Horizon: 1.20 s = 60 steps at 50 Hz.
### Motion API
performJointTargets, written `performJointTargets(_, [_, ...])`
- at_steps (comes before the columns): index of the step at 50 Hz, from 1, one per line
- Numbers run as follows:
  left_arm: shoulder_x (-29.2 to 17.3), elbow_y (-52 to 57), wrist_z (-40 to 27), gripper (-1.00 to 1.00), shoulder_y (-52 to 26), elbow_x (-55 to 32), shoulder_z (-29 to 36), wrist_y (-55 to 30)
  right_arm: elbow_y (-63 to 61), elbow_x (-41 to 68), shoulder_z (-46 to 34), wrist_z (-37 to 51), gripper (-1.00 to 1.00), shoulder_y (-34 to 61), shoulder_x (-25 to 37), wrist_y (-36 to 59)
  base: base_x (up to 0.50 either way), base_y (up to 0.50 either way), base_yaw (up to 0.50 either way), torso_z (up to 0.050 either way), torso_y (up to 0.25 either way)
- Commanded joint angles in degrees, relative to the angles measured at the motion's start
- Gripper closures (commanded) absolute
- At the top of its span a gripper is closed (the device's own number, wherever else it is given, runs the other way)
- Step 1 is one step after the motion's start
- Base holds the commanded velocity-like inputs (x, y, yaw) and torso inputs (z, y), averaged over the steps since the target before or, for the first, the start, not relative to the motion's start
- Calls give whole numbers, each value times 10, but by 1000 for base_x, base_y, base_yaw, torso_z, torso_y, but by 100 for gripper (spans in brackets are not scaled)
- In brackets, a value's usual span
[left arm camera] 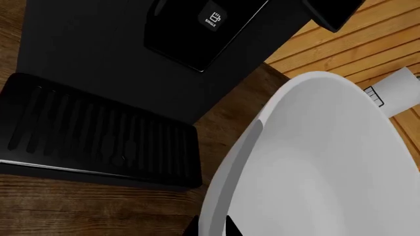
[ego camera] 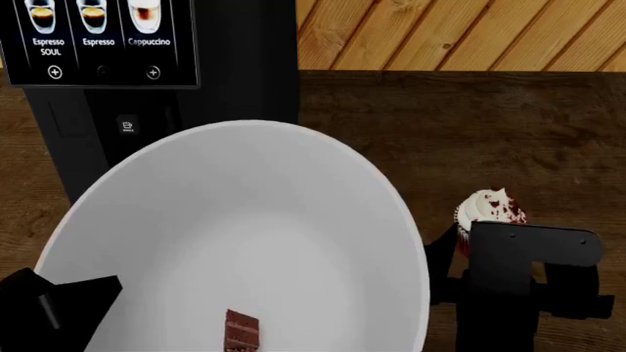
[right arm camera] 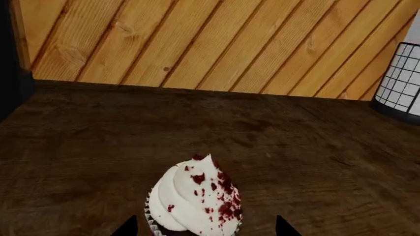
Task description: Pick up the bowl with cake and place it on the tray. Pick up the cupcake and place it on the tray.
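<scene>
Head view: the bowl fills most of the frame, raised close to the camera, w/ the cake lying on its inner wall at about 6 o'clock. The left gripper shows only as a black block at the rim's 8 o'clock edge; in the left wrist view a dark bit of it sits right at the bowl's rim. It looks clamped on the rim, but the fingers are mostly hidden, so can't tell for sure.

Behind the bowl, at 11 o'clock, stands a black coffee machine w/ a drink-menu screen; its ribbed drip tray lies just beside the bowl in the left wrist view. Dark wood counter underneath, slatted wood wall at 1 o'clock.

The cupcake sits upright on the counter at 3 o'clock of the bowl, apart from it. The right gripper is right on it: fingertips spread apart, one each side of the frosting, not touching it. From the head, the right arm's black body covers the cupcake's lower half. A white wire-grid container stands at the counter's far edge, well apart from the cupcake.
</scene>
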Motion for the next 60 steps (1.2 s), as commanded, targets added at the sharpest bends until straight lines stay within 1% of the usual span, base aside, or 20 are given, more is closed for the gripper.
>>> performJointTargets(1, [3,9,-17,100,-11,-10,-1,17,39,-1,-2,-19,-100,14,-13,-3,0,0,0,0,0])
performJointTargets(24, [3,24,-27,100,-15,-13,3,31,127,-17,-11,-56,-100,39,-48,-24,0,0,0,0,0])
performJointTargets(37, [2,31,-30,100,-13,-15,4,38,156,-20,-12,-65,-100,46,-57,-29,0,0,0,1,0])
performJointTargets(44, [-1,35,-31,100,-12,-17,3,41,201,-28,-14,-77,-100,56,-74,-42,0,0,0,0,0])
performJointTargets(59, [-1,41,-32,100,-8,-14,5,48,221,-29,-15,-87,-100,62,-80,-45,0,0,0,0,1])
performJointTargets(60, [-1,41,-32,100,-8,-14,5,48,220,-29,-15,-87,100,62,-80,-44,0,0,0,0,0])
